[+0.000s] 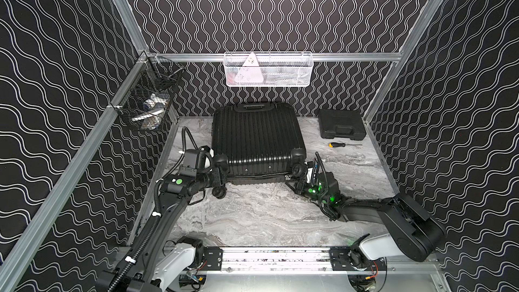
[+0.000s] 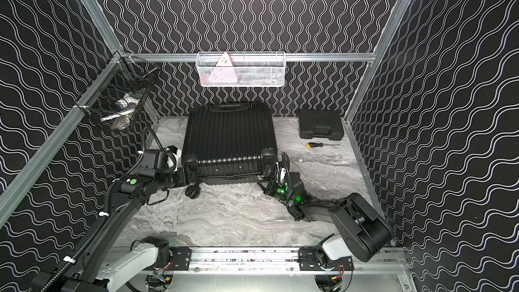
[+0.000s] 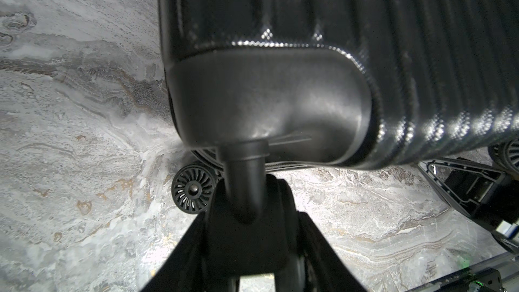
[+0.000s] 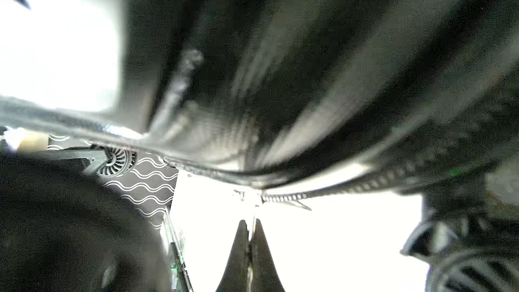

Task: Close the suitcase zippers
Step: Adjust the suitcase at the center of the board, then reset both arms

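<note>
The black ribbed suitcase (image 1: 257, 136) (image 2: 229, 136) lies flat at the back of the marble table, wheels toward me. My left gripper (image 1: 218, 175) (image 3: 250, 237) is at its near left corner, jaws closed on either side of the upper caster wheel (image 3: 247, 192). The lower wheel (image 3: 193, 189) hangs free beside it. Along the near edge, the zipper (image 1: 258, 176) band gapes between the shells. My right gripper (image 1: 290, 183) (image 4: 250, 224) sits low at the near right corner, shut on a thin silvery zipper pull (image 4: 254, 214) that leads to the teeth (image 4: 283, 198).
A small black tool case (image 1: 341, 127) lies at the back right, with a screwdriver (image 1: 341, 144) in front of it. A white wire basket (image 1: 268, 70) hangs on the back rail and a black one (image 1: 148, 102) on the left rail. Aluminium frame rails border the table.
</note>
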You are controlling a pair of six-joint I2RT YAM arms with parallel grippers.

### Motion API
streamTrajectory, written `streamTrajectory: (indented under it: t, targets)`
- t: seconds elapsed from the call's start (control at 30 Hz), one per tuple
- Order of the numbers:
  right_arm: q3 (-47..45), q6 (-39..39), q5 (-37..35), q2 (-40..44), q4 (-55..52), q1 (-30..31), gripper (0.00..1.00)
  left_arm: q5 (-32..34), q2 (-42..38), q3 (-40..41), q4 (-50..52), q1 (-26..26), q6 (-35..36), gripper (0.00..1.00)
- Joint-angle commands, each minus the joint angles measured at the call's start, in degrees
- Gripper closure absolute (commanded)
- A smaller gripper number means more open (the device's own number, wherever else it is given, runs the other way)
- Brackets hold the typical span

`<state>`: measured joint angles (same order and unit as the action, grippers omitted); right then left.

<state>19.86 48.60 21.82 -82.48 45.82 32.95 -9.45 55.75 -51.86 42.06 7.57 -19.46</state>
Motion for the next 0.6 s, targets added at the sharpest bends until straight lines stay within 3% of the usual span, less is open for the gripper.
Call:
streamTrajectory:
  t: [0.0,0.2,0.57]
  targets:
    - [-0.07,-2.86,0.6,1.43,-0.03,0.27,0.99,-3.99,-0.33,-0.89,-1.61,0.13,1.95,0.43]
    - [0.49,-7.01,-3.95,4.18,-8.1,0.27,0.9,-4.52,-1.3,-1.46,-1.48,0.14,3.92,0.29]
    - [1.39,-11.67,-12.02,9.98,-20.43,0.28,0.6,-0.03,-2.02,-3.83,0.22,0.13,8.14,0.25]
